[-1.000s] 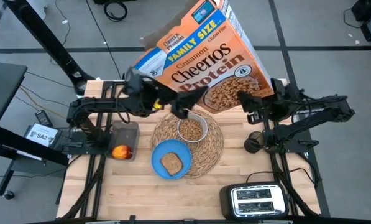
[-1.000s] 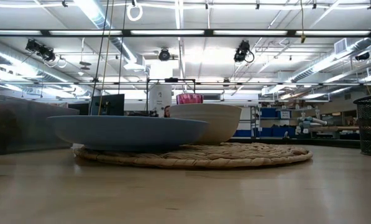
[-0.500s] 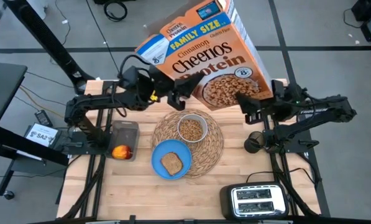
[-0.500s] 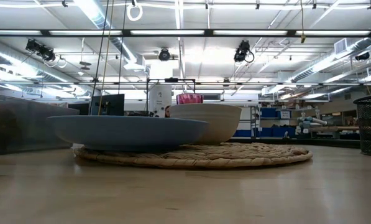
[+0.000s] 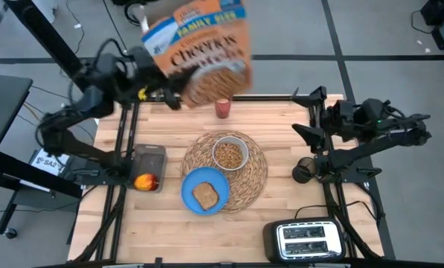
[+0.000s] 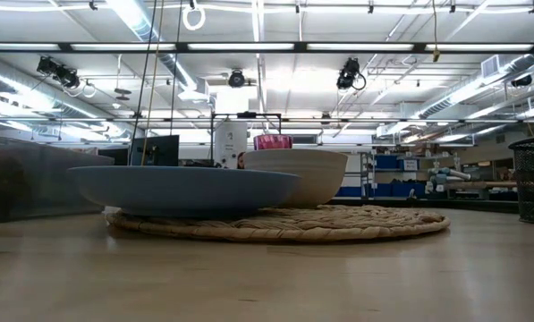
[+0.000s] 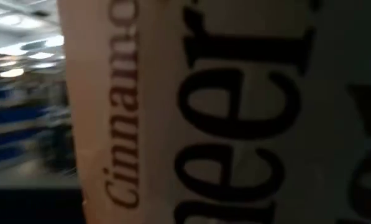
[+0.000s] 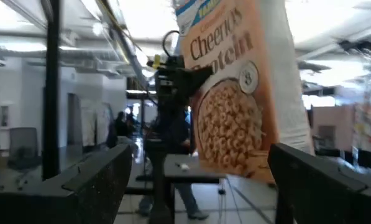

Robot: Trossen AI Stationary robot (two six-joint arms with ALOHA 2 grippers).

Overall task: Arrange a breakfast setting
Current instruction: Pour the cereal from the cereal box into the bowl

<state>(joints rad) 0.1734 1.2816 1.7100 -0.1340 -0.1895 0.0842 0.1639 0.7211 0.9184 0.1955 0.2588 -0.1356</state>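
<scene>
My left gripper point(image 5: 171, 97) is shut on the orange Cheerios box point(image 5: 203, 48), held high over the table's far left edge. The box's printed face fills the left wrist view point(image 7: 204, 112). My right gripper point(image 5: 308, 113) is open and empty at the far right, apart from the box point(image 8: 235, 93). The white bowl point(image 5: 230, 152) with cereal and the blue plate point(image 5: 204, 190) with the toast slice point(image 5: 204, 195) rest on the straw placemat point(image 5: 251, 175). The red cup point(image 5: 222, 108) stands beyond the mat. The red apple point(image 5: 145, 181) lies at the left. No spoon shows. My left gripper holds the box at its left side edge near the lower corner point(image 5: 181, 93), coming level from the table's left. A fingertip shows against the box's printed face. The box is lifted clear of the table, roughly upright, its printed face toward the right arm point(image 8: 194, 78).
A dark tray point(image 5: 151, 158) lies by the apple at the left. A black mesh cup point(image 5: 304, 171) stands right of the mat. The black-and-silver toaster point(image 5: 307, 240) sits at the near right. Bare wood lies at the near left and far right.
My left gripper has swung toward the table's far left edge with the Cheerios box. The box has left its place over the bowl and next to my right gripper, and now stands more upright. The red cup, hidden before, now shows.
</scene>
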